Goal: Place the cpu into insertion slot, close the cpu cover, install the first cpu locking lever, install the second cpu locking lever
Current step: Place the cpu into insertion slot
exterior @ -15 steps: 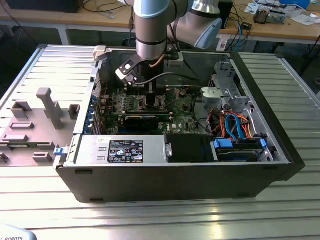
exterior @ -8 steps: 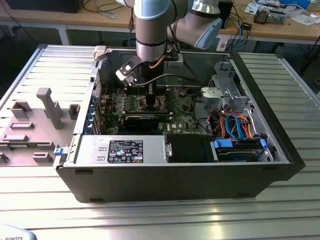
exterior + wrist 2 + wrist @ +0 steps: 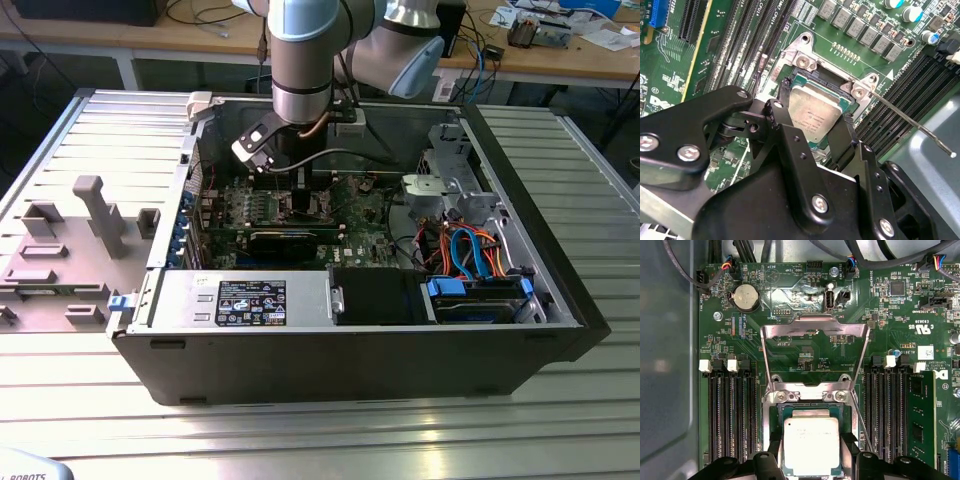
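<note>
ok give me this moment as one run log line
gripper: shut on cpu | cpu: at insertion slot, seating unclear | cpu cover: open, tilted up | locking lever: unlatched

One cpu [image 3: 811, 446], one insertion slot [image 3: 808, 407], one cpu cover [image 3: 815, 327], two locking levers [image 3: 910, 122], one coin battery [image 3: 746, 296].

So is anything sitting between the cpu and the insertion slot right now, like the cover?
Nothing visible. The cpu cover stands open, clear of the socket, and the cpu, gripped by the gripper, is right at the insertion slot.
</note>
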Robot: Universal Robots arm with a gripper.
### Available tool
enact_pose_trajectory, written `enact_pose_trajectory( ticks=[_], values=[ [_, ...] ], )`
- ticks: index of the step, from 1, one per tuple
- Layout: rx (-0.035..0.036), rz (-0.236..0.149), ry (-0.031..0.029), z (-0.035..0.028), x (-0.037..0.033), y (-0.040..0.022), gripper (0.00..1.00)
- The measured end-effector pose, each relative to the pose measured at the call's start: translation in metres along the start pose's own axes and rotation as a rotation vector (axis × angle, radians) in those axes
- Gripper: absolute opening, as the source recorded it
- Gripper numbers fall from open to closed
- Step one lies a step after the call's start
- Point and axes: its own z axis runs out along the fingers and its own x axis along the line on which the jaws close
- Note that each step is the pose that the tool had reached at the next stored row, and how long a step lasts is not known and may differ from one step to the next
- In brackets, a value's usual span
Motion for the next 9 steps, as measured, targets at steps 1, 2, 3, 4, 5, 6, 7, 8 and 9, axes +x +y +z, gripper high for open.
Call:
enact_pose_trajectory(
  ticks=[1,2,3,4,5,6,7,8,9],
  values=[
    [0.0,0.0,0.0,0.0,0.0,0.0,0.54],
    [0.0,0.0,0.0,0.0,0.0,0.0,0.54],
    [0.0,0.0,0.0,0.0,0.0,0.0,0.54],
    [-0.0005,0.0,0.0008,0.0003,0.0001,0.0002,0.54],
    [-0.0003,0.0,0.0005,0.0003,0.0001,0.0001,0.62],
    [0.0,0.0,0.0,0.0001,0.0,0.0001,0.62],
    [0.0,0.0,0.0,0.0001,0.0,0.0001,0.62],
    [0.0,0.0,0.0,0.0001,0.0,0.0001,0.62],
    [0.0,0.0,0.0,0.0001,0.0,0.0001,0.62]
  ],
)
